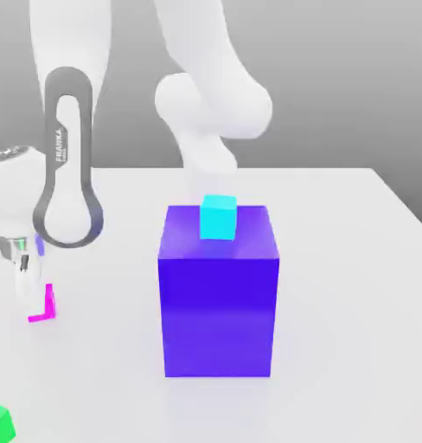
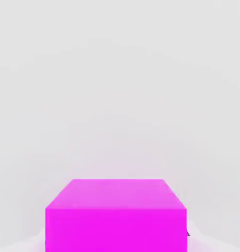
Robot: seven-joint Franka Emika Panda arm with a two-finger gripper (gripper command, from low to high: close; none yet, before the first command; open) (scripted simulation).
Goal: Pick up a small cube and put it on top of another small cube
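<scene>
**Reaching down for the magenta cube**

At the exterior view's left, the end effector [image 1: 26,281] is hanging low over the counter [image 1: 353,285], with the small cube [image 1: 46,304] sitting just beside its tip at the near left; I cannot tell how wide the fingers are standing or whether they are gripping it. The hand view is looking close onto the cube [image 2: 116,216]. This looks like the pick-up step. Next comes a lift and a carry right toward the cyan cube [image 1: 219,216] on the big blue-violet block [image 1: 219,294].

Small magenta cube [image 1: 47,304] on white table, near exterior view's left edge.
</scene>
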